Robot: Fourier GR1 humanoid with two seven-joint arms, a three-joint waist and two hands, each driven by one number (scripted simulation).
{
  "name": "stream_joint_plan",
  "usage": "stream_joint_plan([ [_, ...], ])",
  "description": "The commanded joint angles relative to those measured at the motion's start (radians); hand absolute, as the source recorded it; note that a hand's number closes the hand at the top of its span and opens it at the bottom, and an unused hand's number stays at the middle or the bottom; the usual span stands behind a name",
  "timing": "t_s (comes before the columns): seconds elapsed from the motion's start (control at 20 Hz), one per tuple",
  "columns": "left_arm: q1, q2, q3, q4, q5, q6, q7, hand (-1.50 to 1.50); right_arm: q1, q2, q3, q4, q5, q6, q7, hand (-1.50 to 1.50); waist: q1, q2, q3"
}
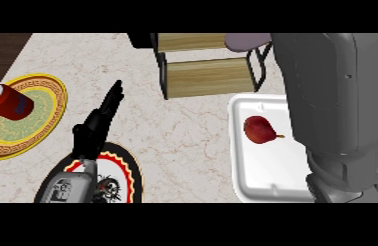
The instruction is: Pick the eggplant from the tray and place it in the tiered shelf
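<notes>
Head view. Nearest the camera: right forearm (332, 100), a broad grey mass down the right side, covering the right part of the white tray (255, 185). Right hand not seen anywhere; cannot tell how it stands or whether anything is held.

Found in the tray, near its left wall: pear (258, 130), a small rounded dark red-purple body with a short stem pointing right. Lying free, touched by neither hand, just left of the forearm.

Beyond the tray, at upper centre: tiered shelf (207, 77), wooden boards in a dark frame. Pale mauve shape (247, 40) at the top board's right end, partly hidden by the forearm; not identified.

At left: left hand (96, 127), black, fingers straight and pointing up the counter (184, 140), holding nothing, well apart from the tray. Below it a plate with red and black rim (125, 160); further left a patterned plate (52, 90) bearing a red can (13, 102).

Handling, as judged: likely light, smooth-skinned and rather slippery, apt to roll on the tray floor, firm enough but bruisable. Best taken across the widest part of the body, not by the stem.
</notes>
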Motion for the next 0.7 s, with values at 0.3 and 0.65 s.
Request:
stream_joint_plan([
  [0.3,0.059,0.013,0.021,-0.042,0.005,0.009,0.001,0.0,0.151,-0.065,-0.142,-0.417,-0.048,0.361,0.222,-1.5,-0.039,-0.015,0.001],
  [0.65,0.039,0.007,0.045,-0.018,0.02,0.017,0.009,0.0,0.381,-0.142,-0.221,-0.745,-0.252,0.664,0.196,-1.5,-0.074,-0.019,0.002],
])
